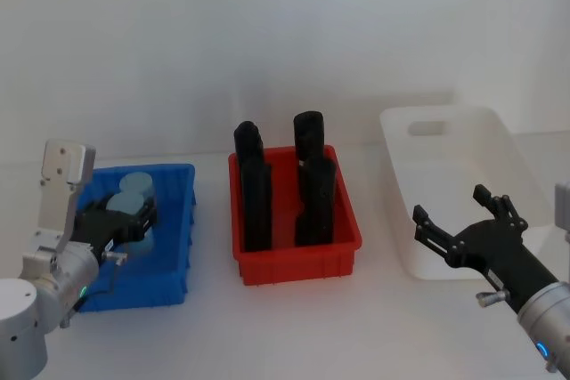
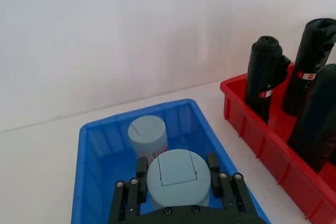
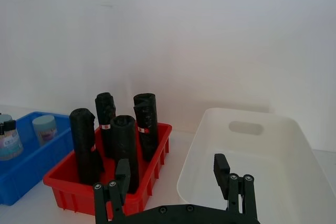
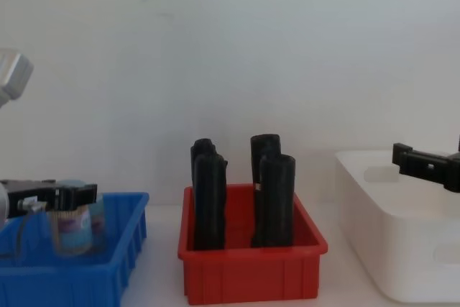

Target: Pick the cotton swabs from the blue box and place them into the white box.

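Cotton swabs (image 2: pixel 176 179) in their lidded jar look light, rigid and rather slick, best squeezed across the round sides below the lid, and the left gripper (image 2: pixel 177 166), reaching low into the blue box (image 2: pixel 105 120), clasps that jar by the sides of its lid, while the right gripper (image 1: pixel 450 205) hangs spread open near the white box (image 1: pixel 508 144).

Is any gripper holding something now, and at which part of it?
The left gripper holds one jar of cotton swabs by the sides of its lid; the right gripper is open, empty.
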`<state>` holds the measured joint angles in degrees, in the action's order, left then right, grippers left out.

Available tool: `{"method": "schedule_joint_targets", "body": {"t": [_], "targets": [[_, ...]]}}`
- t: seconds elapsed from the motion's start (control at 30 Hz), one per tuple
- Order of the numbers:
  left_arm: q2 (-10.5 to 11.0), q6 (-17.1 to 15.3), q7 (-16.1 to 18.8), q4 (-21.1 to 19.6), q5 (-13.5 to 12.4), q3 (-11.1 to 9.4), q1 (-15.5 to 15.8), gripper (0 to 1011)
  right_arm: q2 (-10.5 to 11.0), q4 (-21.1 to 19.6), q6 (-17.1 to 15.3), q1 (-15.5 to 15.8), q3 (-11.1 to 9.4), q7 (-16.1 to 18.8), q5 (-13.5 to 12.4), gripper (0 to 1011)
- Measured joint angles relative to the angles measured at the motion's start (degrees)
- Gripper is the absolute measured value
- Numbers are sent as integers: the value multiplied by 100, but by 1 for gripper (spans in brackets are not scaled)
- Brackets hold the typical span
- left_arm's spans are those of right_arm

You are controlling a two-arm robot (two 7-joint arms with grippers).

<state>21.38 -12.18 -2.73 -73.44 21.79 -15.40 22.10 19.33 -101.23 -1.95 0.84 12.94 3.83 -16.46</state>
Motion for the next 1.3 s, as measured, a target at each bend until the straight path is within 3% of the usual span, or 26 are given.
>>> {"method": "schedule_joint_targets", "body": {"t": [0.2,0.6,0.93,1.3], "targets": [[70,-224,-121,-431,-107,35,-3,670,0,0,0,0,0,0,0,1002],[187,-790,-815,-1253,-282,72,103,670,0,0,0,0,0,0,0,1002],[205,-1116,-1540,-1579,-308,44,257,670,0,0,0,0,0,0,0,1002],[125,-1320,-2331,-1681,-246,-57,458,671,0,0,0,0,0,0,0,1002]]}}
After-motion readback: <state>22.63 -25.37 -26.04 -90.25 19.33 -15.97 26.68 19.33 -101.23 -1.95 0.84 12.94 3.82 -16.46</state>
